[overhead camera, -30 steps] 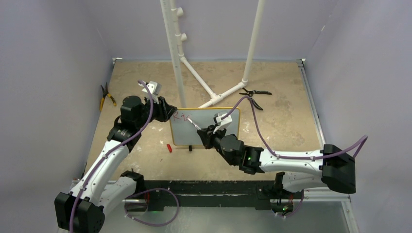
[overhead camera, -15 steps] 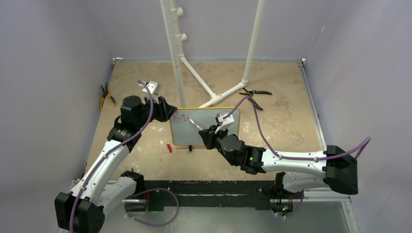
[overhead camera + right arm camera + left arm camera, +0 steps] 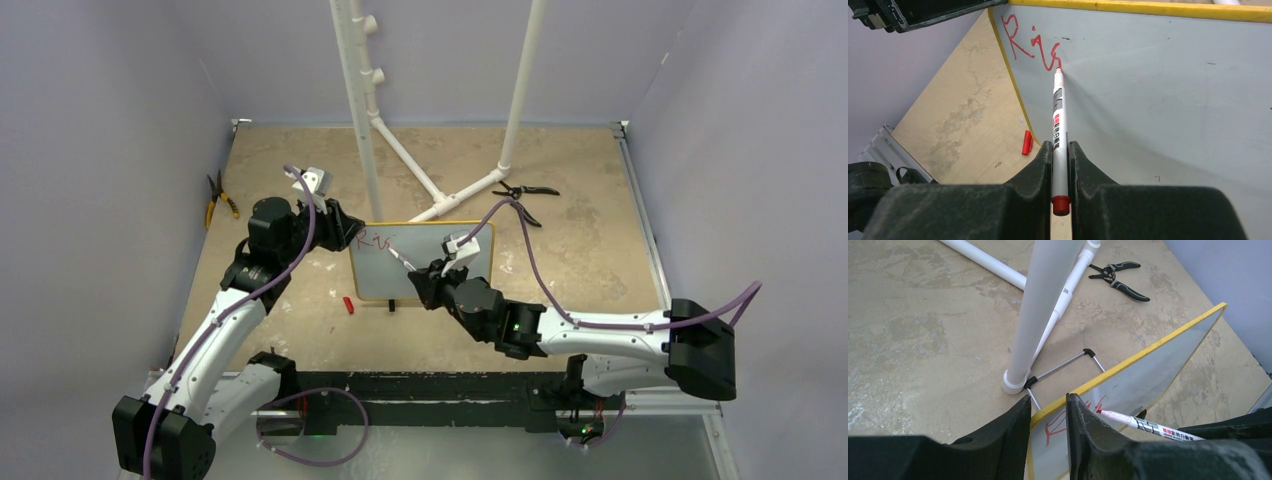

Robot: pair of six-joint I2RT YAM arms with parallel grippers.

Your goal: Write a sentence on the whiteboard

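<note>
The whiteboard [image 3: 375, 282] [image 3: 1153, 372] [image 3: 1173, 100] stands upright on its feet mid-table, white with a thin yellow frame. My left gripper [image 3: 345, 232] [image 3: 1048, 400] is shut on its top left corner, one finger on each side of the frame. The sentence [image 3: 376, 240] [image 3: 1058, 426] [image 3: 1032, 42] is red script reading "Ris" at the top left. My right gripper [image 3: 425, 278] [image 3: 1060, 145] is shut on a white marker [image 3: 400, 258] [image 3: 1160, 428] [image 3: 1058, 117]. Its red tip touches the board at the end of the "s".
A red marker cap [image 3: 348, 305] [image 3: 1026, 142] lies on the table below the board's left edge. A white PVC pipe frame [image 3: 365, 130] [image 3: 1043, 310] rises just behind the board. Black pliers [image 3: 525, 195] [image 3: 1118, 280] lie at the back right, yellow-handled pliers [image 3: 218, 197] at the far left.
The marker tip has traced a new letter, so the red script has grown from "Ri" to "Ris". The right arm shifted slightly right. The left arm has held still.
</note>
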